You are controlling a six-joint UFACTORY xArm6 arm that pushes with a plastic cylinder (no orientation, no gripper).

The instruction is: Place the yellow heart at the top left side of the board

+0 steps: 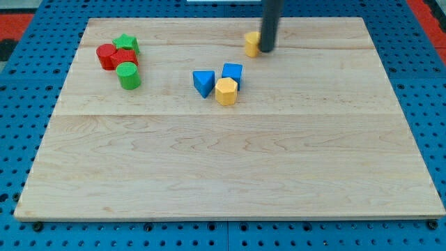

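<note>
Near the view's top, a little right of centre, my tip [267, 50] stands on the board [223, 167] with the yellow heart [251, 43] just to its left, touching or all but touching; the rod hides the heart's right edge, so I cannot tell its exact outline or which way its point faces. I have no jaws to open or close: the rod only pushes, and it holds nothing.

What matters for the coming move is that the heart lies on the left side of my tip, and the top left corner lies further left along the same line. So I judge I am on the correct side: a push toward the view's left should carry the heart along the top edge.

Across that path, near the top left, sits a cluster: green star [127, 44], a red cylinder, a red star, and a green cylinder [128, 75]. The heart may run into them unless I keep it close to the top edge. The blue triangle [203, 82], blue cube [232, 72] and yellow hexagon [226, 91] lie below the path, well apart.
</note>
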